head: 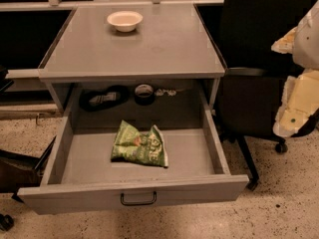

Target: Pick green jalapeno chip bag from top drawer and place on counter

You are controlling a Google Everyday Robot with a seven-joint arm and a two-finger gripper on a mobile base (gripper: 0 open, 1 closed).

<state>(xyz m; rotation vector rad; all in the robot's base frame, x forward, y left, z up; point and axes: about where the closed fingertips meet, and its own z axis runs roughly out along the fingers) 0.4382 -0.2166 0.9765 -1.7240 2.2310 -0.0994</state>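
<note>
The top drawer [134, 195] is pulled open towards me, with a flat grey front and a small black bail handle [138, 199]. The green jalapeno chip bag [139, 146] lies crumpled on the drawer's bottom, a little left of its middle. The counter [164, 49] is the flat grey top of the cabinet above the drawer. My gripper [299, 98] shows as pale white and yellowish parts at the right edge of the view, well to the right of the drawer and apart from the bag.
A small cream bowl [124, 20] stands at the back of the counter. A black coiled strap [103, 98] and a roll of dark tape [144, 93] lie in the recess behind the drawer. A black office chair [259, 83] stands right of the cabinet.
</note>
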